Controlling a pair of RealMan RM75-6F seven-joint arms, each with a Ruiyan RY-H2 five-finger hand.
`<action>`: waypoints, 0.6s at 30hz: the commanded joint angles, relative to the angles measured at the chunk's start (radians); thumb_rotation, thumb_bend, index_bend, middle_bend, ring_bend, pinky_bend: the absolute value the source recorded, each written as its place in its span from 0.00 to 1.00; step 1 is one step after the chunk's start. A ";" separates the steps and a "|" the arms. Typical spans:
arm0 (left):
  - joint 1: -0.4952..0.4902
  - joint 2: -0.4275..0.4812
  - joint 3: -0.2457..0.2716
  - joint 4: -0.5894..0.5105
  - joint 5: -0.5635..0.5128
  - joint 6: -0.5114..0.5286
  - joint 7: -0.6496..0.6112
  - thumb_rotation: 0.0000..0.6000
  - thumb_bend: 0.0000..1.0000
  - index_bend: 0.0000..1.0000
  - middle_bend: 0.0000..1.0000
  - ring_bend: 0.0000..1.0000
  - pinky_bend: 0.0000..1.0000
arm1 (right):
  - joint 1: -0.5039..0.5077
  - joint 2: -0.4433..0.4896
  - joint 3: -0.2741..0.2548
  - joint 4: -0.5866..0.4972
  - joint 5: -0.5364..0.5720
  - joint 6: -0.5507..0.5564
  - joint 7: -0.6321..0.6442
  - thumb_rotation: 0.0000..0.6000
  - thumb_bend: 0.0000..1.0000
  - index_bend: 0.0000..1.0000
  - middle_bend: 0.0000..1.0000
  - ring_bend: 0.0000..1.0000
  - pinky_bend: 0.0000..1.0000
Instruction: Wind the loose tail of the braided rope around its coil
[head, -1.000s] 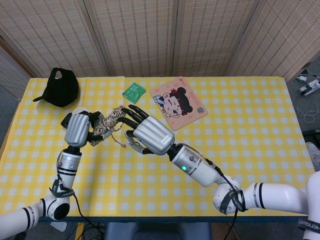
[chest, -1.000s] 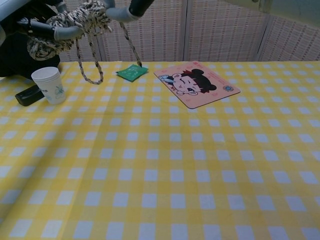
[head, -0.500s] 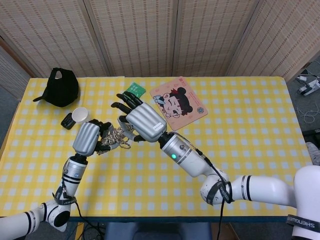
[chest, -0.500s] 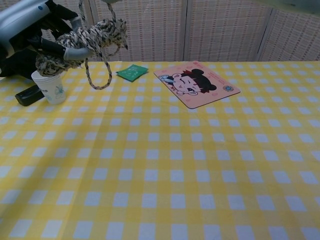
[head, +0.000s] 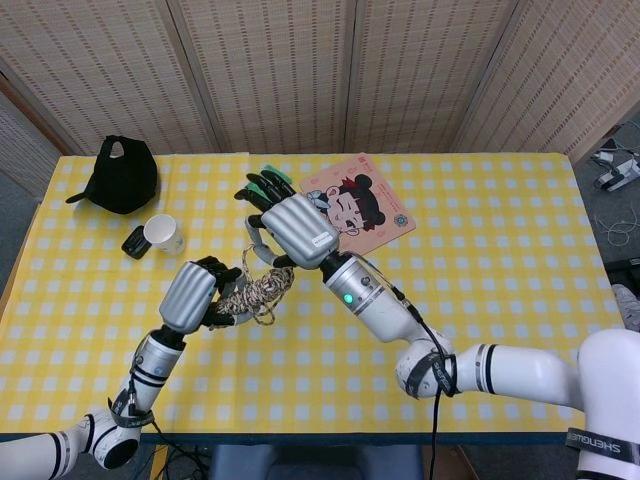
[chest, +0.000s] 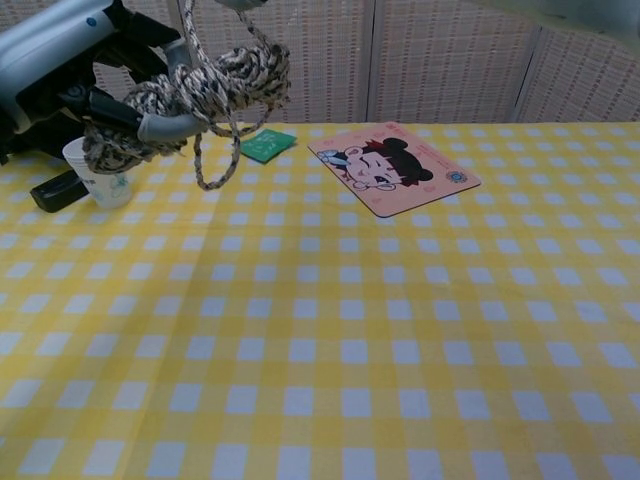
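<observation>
Compared with half a second ago: left hand (head: 190, 295) further toward the table's middle and lower in the head view, no longer covering the space beside the paper cup (head: 162, 233); right hand (head: 293, 226) shifted slightly right and toward the far edge, over the near corner of the pink cartoon mat (head: 358, 205). In the chest view, braided rope (chest: 185, 95) carried further right, now hanging in front of the cup (chest: 108, 180) and partly hiding it.

Rope held up off the yellow checked table (chest: 400, 330), well above the cloth. Long axis of the coil (head: 252, 293) roughly level, running from the left hand out toward the right hand; in the chest view sloping up to the right. Loose tail rising steeply from the coil toward the right hand above, out of the chest frame at the top; a short loop dangling below the coil.

Left hand's fingers (chest: 165, 127) curled around the coil's near end, gripping it. Right hand's fingers (head: 262, 192) stretched out and slightly apart, pointing toward the far edge; cannot tell whether the thumb side pinches the tail, hidden under the palm.

Elsewhere: black cap (head: 122, 175) at the far left corner, small dark block (head: 134, 242) beside the cup, green packet (chest: 267, 144) near the mat.
</observation>
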 joint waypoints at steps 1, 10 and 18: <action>0.003 0.003 -0.002 -0.009 0.022 0.021 -0.027 0.85 0.23 0.76 0.82 0.69 0.54 | -0.005 -0.001 -0.008 0.013 0.008 -0.001 0.010 1.00 0.40 0.64 0.19 0.00 0.00; 0.012 0.013 -0.029 -0.021 0.044 0.071 -0.107 0.85 0.23 0.77 0.82 0.69 0.54 | -0.040 -0.009 -0.051 0.079 0.002 -0.013 0.076 1.00 0.40 0.64 0.19 0.00 0.00; 0.017 0.029 -0.057 -0.070 0.034 0.089 -0.169 0.88 0.23 0.77 0.82 0.69 0.54 | -0.073 -0.043 -0.102 0.162 -0.046 -0.030 0.159 1.00 0.40 0.64 0.19 0.00 0.00</action>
